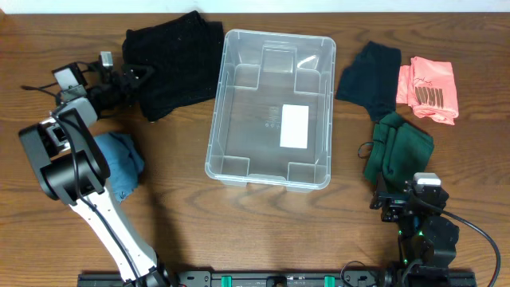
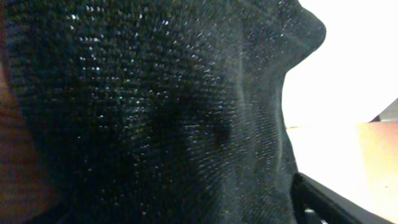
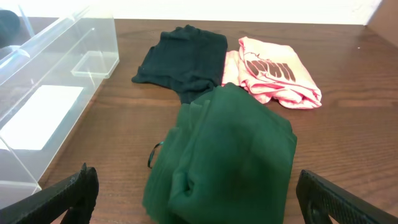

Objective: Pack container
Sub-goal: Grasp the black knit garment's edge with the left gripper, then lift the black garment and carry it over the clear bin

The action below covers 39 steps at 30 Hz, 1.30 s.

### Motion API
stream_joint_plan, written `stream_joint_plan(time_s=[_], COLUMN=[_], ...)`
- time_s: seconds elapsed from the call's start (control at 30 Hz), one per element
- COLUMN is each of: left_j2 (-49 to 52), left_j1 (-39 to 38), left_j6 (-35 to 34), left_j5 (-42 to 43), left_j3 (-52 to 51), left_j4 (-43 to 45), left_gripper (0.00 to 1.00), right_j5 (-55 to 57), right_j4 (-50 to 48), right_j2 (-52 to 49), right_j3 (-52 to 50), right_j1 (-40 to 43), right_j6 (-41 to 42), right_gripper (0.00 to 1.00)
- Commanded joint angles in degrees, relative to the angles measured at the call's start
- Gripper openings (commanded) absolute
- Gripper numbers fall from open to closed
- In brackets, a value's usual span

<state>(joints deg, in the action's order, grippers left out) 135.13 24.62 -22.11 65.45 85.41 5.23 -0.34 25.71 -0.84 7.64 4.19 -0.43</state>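
blue garment: crumpled on the wooden table, far left, partly under the left arm; not packed
left gripper: at the left edge of the black knit garment; left wrist view is filled with that knit, so I cannot tell whether the claw is clamped on it or released
black knit garment: flat on the table, just beside the container's upper left corner, outside it
container: clear bin in the middle of the table, upright, lid off; only its white base label shows inside, no clothing in it
dark garment: on the table right of the container, apart from its wall
green garment: folded, below the dark one and touching it, directly in front of the right arm
right gripper: fingers spread wide, grasping nothing, raised at the near edge of the green garment
pink shirt: folded, far right, edge touching the dark garment
progress (judgement): nothing packed; all five garments remain to go in, the black knit likely first
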Motion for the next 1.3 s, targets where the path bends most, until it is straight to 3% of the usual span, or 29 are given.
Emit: stream_joint_plan(time_s=[0.0,0.23,0.33,0.37,0.57,0.97,1.27], left_j2=[3.4,3.4,3.2,3.0,-3.5,-28.1,-44.2], left_j1=[-1.6,-1.5,-1.2,-1.1,0.1,0.2,-6.6], left_j6=[-1.8,-1.8,-2.8,-3.8,-6.3,-12.5,-18.3], left_j5=[-0.9,-0.5,3.4,4.3,6.6,7.9,5.9], left_j3=[-1.9,-1.9,-1.9,-1.9,-1.9,-1.9,-1.9], left_j4=[0.0,0.8,4.4,5.4,7.7,7.7,7.0], left_gripper=[0.79,0.38,0.10,0.06,0.06,0.06,0.06], right_j5=[-0.1,-0.1,-0.1,-0.1,-0.1,-0.1,-0.1], right_j4=[0.0,0.0,0.0,0.0,0.0,0.0,0.0], right_j2=[0.3,0.3,0.3,0.3,0.3,0.3,0.3], right_j3=[-0.3,-0.3,-0.3,-0.3,-0.3,-0.3,-0.3], right_j1=[0.3,0.3,0.3,0.3,0.3,0.3,0.3], right_j6=[0.8,0.8,0.8,0.8,0.8,0.8,0.8], right_gripper=[0.99,0.99,0.99,0.99,0.99,0.99,0.99])
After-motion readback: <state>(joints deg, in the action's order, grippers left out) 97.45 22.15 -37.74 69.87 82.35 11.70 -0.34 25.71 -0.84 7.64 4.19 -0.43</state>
